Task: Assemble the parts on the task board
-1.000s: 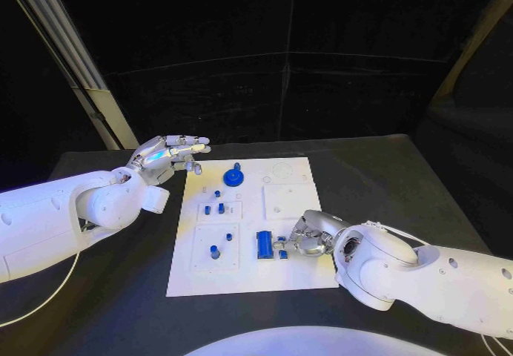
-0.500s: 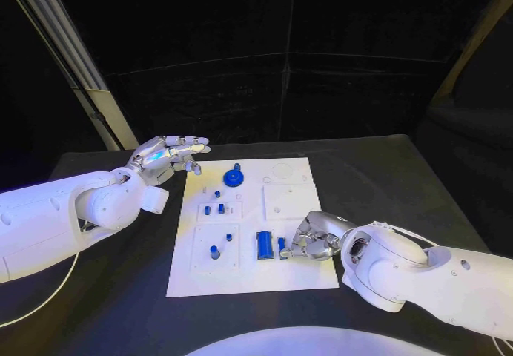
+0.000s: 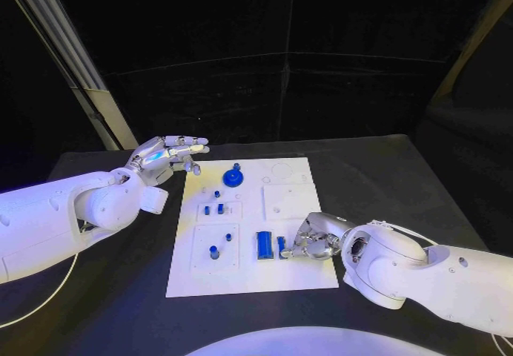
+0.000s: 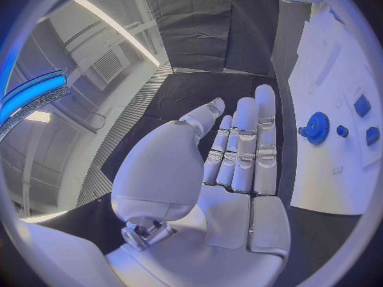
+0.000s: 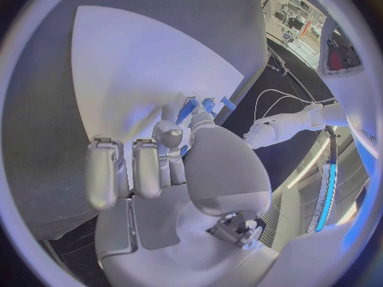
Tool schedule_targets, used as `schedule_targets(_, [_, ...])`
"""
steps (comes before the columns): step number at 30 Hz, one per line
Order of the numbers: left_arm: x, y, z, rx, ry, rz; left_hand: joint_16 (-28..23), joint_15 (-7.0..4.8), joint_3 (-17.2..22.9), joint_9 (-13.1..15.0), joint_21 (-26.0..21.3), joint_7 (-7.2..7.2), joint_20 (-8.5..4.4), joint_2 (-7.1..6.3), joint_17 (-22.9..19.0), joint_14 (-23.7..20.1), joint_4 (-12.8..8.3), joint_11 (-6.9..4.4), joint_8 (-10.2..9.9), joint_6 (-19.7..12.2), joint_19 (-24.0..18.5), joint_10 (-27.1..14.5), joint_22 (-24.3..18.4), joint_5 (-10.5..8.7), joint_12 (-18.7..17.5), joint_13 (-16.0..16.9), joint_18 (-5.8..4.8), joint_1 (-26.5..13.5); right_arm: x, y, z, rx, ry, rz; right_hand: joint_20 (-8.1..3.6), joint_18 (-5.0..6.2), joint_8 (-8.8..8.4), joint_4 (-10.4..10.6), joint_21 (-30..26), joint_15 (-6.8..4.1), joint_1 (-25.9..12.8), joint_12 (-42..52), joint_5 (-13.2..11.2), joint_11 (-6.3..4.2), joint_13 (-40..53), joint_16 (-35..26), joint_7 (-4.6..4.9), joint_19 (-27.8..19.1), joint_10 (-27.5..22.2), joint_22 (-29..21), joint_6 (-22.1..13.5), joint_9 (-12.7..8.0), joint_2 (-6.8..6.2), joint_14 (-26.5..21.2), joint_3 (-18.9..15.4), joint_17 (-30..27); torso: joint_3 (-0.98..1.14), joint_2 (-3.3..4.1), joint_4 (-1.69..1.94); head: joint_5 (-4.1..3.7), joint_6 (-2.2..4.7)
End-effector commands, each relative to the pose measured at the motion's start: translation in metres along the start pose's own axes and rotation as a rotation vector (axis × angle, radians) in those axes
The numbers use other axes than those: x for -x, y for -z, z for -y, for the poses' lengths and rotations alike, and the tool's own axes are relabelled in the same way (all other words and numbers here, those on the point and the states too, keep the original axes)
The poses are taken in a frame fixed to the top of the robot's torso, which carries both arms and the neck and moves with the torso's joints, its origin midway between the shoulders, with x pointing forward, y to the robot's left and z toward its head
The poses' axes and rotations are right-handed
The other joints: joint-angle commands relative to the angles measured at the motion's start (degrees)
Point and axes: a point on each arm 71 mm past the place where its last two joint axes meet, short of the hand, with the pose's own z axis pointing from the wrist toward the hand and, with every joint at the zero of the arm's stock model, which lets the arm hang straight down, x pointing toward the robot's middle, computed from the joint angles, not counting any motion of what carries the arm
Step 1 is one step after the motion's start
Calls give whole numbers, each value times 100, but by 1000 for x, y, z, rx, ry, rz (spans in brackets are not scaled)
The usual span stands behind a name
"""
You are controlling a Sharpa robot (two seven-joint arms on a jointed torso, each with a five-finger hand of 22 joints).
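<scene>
We see the task board [image 3: 299,278] lying in the middle of the black bench [image 3: 406,170]. Our right hand [image 3: 310,239] hovers over the board's near right part, fingers curled shut above a small blue part [image 3: 282,245] beside the long blue bar [image 3: 263,245]; whether it holds anything we cannot tell. Our left hand [image 3: 171,156] hovers off the board's far left corner, fingers straight and held apart, holding nothing. Near that corner a blue gear [image 3: 234,177] stands on the board, and small blue pegs [image 3: 214,208] sit in the plate between the gear and the bar.
</scene>
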Motion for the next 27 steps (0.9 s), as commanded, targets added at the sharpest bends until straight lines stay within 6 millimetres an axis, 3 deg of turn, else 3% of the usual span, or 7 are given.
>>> schedule_targets(1, [-1, 0, 1, -5, 1, -9, 28, -2, -5, -8, -21, 11, 13, 49, -6, -29, -30, 15, 34, -39, -34, -34, -6, 18, 20, -6, 82, 3, -3, -2, -1, 1, 23, -35, -11, -93, -30, -45, -26, -4, 117, -9, -37, 1, 7, -13, 14, 21, -27, 767, -17, 9, 1, 320, -22, 10, 0, 2, 0, 9, -17])
schedule_targets(19, [-1, -1, 1, -5, 1, -9, 28, -2, -5, -8, -21, 11, 13, 49, -6, -29, -30, 15, 34, -39, -34, -34, -6, 18, 20, -6, 82, 3, -2, -4, -6, 17, 34, 5, -11, -95, -34, -66, -22, -4, 177, -3, -20, 1, 19, -14, 16, 27, -22, 775, -14, 16, 47, 321, -48, 11, 11, -4, -15, 18, -34])
schedule_targets(27, [-1, -1, 1, -4, 0, -9, 28, -2, -5, -8, -21, 11, 13, 49, -6, -29, -30, 15, 34, -39, -34, -34, -6, 18, 20, -6, 82, 3, 3, 2, -6, 73, -55, 28, 1, -70, -74, 110, -94, 12, -8, -196, 67, 22, -96, -95, 37, -43, -89, 689, -62, 21, 22, 297, -297, -102, 8, -9, 4, 6, -12])
